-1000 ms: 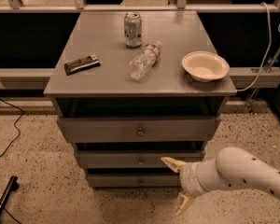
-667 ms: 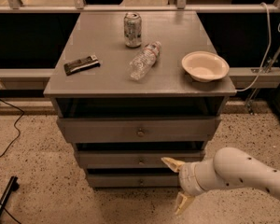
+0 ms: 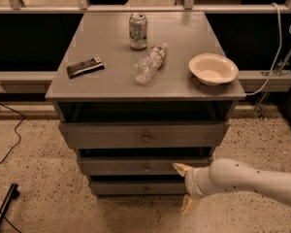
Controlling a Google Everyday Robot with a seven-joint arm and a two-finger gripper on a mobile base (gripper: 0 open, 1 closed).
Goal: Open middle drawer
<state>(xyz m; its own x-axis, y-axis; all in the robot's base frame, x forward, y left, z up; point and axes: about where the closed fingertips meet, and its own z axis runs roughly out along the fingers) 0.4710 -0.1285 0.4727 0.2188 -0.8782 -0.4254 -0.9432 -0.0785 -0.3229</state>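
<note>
Middle drawer (image 3: 119, 167): grey flat front, ctr knob (image 3: 146, 168); spread hand (image 3: 181, 188) at rt

The gripper (image 3: 183, 188), jaws apart, sits before the middle drawer (image 3: 116, 167), right of its knob (image 3: 146, 168).

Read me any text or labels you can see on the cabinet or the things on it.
Silver drink can: label too blurred to read.
Clear plastic bottle: label unreadable.
Dark wrapped bar: print unreadable.
Claw, open at the grey middle drawer: no markings.
</note>
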